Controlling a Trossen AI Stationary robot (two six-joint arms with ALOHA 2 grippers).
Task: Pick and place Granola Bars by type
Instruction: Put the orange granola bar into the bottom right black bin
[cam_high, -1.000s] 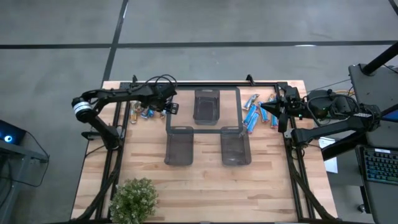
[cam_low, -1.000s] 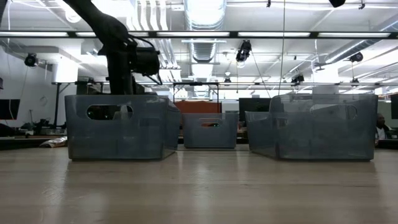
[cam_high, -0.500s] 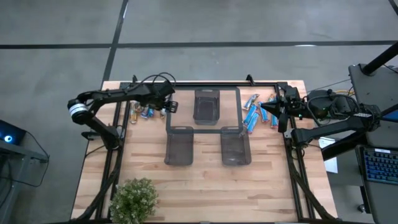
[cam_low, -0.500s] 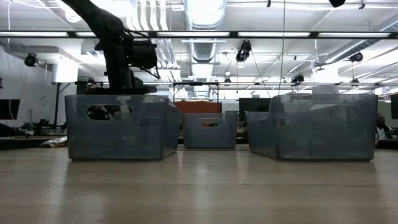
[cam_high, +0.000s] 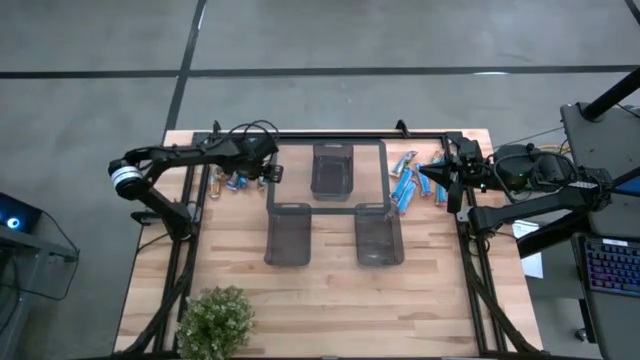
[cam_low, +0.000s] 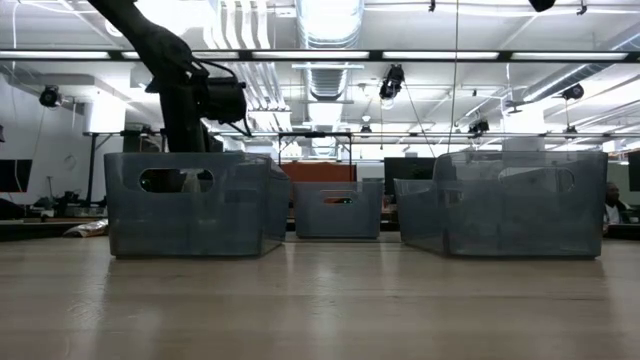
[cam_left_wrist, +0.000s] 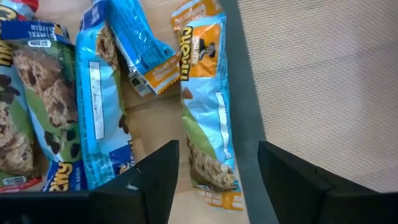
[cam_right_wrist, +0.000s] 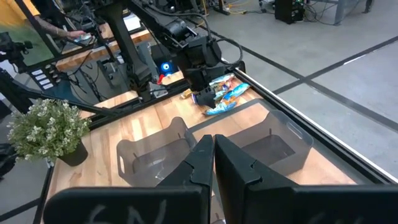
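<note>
My left gripper (cam_left_wrist: 214, 171) hangs half open astride a blue-and-orange granola bar (cam_left_wrist: 208, 106), a bin wall (cam_left_wrist: 323, 81) just beside it. More bars (cam_high: 408, 185) lie near my shut right gripper (cam_high: 424, 172).

The desk (cam_high: 330, 300) is pale planked wood with a matt, grained face. The Granola Bars (cam_left_wrist: 208, 99) wear glossy, crinkled foil wrappers, while the bins (cam_low: 195, 205) look like smoky translucent plastic, smooth and faintly shiny, not mesh.
</note>
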